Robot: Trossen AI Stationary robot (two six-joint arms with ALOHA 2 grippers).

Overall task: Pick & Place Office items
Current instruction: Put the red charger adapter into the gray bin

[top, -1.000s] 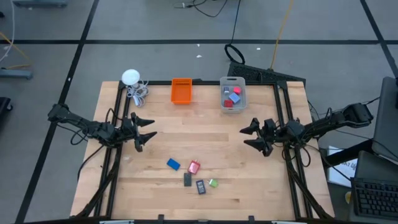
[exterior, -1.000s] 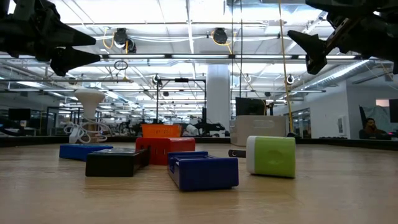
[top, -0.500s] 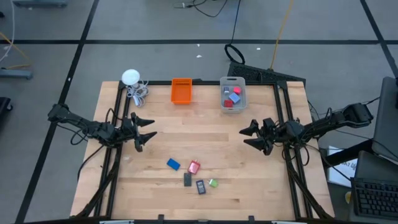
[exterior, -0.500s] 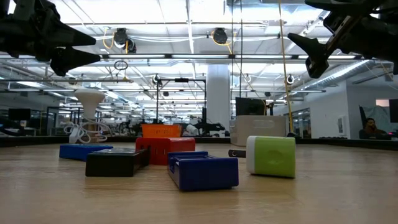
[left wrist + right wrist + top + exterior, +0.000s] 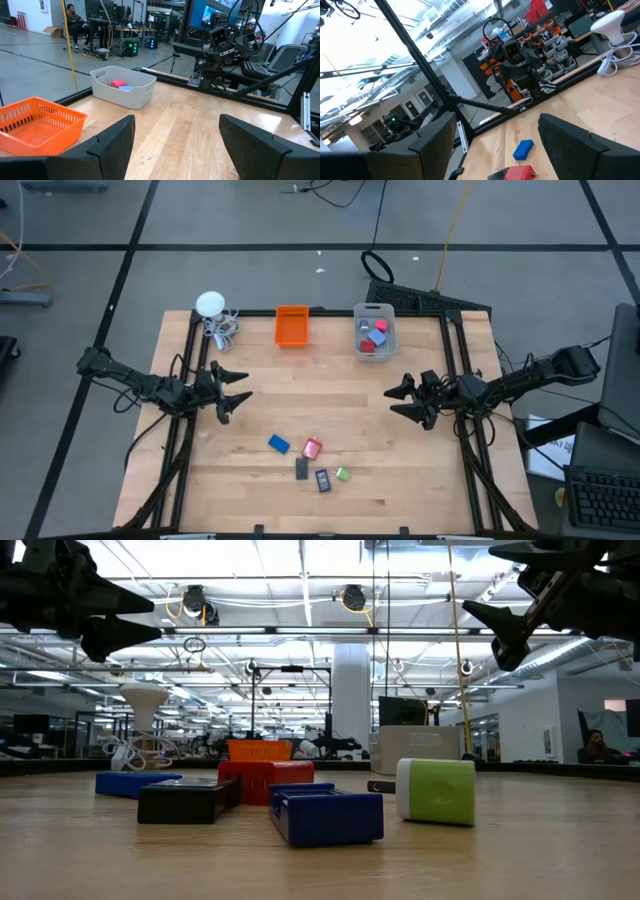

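**Both arms raised over the table, pincers spread and empty**

- Left gripper [image 5: 238,389]: at the table's left side, arm reaching in from the left edge, held above the wood, fingers spread wide, nothing between them.
- Right gripper [image 5: 402,399]: at the right side, arm reaching in from the right edge, likewise held high, fingers spread, holding nothing.
- Office items, loose: a cluster at the table's near middle, between the two grippers and well apart from both: blue block [image 5: 278,444], red block [image 5: 312,447], dark grey rectangle [image 5: 302,469], dark blue piece [image 5: 323,480], green bit [image 5: 343,474].
- Office items, binned: red and blue pieces lie in the clear grey bin [image 5: 374,351] at the far edge.
- Orange bin [image 5: 291,326]: beside the grey bin.
- White round gadget [image 5: 210,304]: far left corner, with coiled cable.
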